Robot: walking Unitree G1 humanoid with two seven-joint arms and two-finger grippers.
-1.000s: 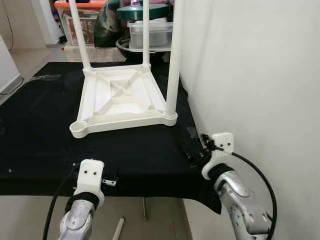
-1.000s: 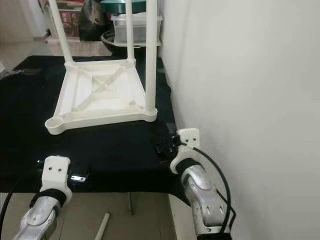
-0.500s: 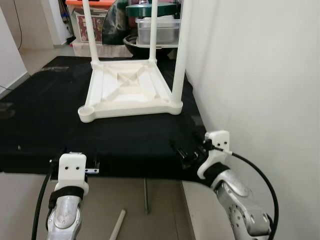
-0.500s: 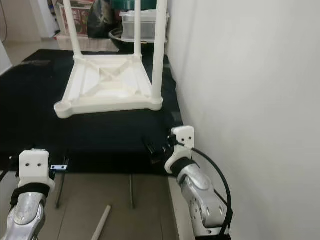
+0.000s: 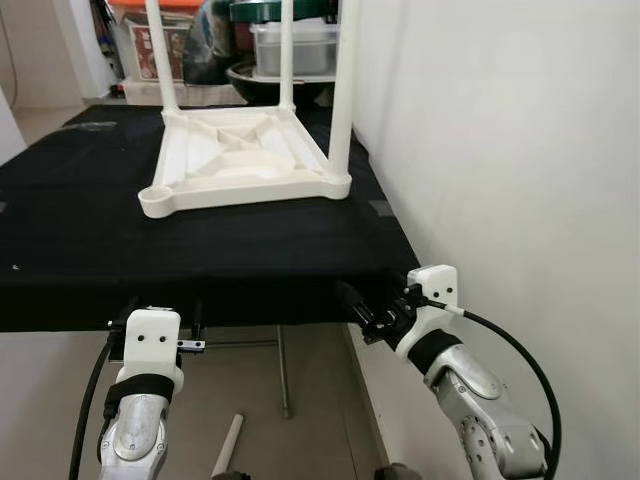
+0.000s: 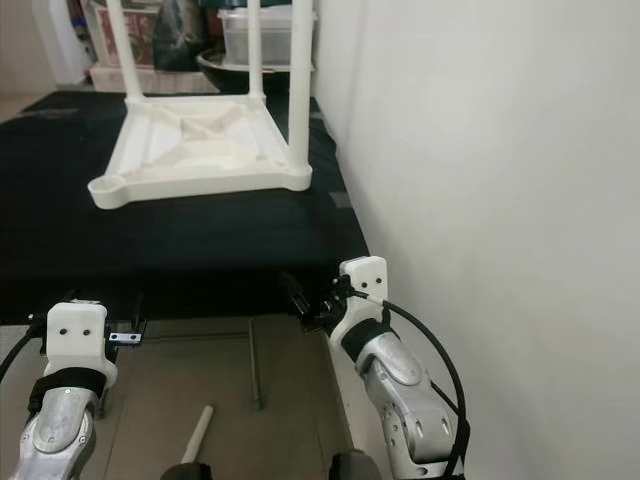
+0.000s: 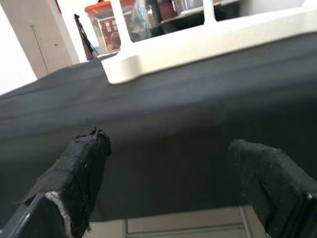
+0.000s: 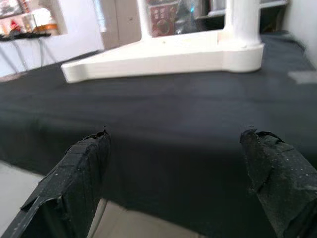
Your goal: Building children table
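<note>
The legs (image 5: 343, 90) of the upturned white children table (image 5: 240, 165) were cut off by the upper edge of the head views, so their ends could not be seen. The storage boxes (image 5: 290, 45) behind it were partly hidden by those legs. A white rod (image 5: 226, 447) on the floor was cut off at the lower edge. The desk (image 5: 100, 270) frame showed in part below the black cloth.

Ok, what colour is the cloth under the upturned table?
Black. The cloth shows best in the left eye view, under the white table.
</note>
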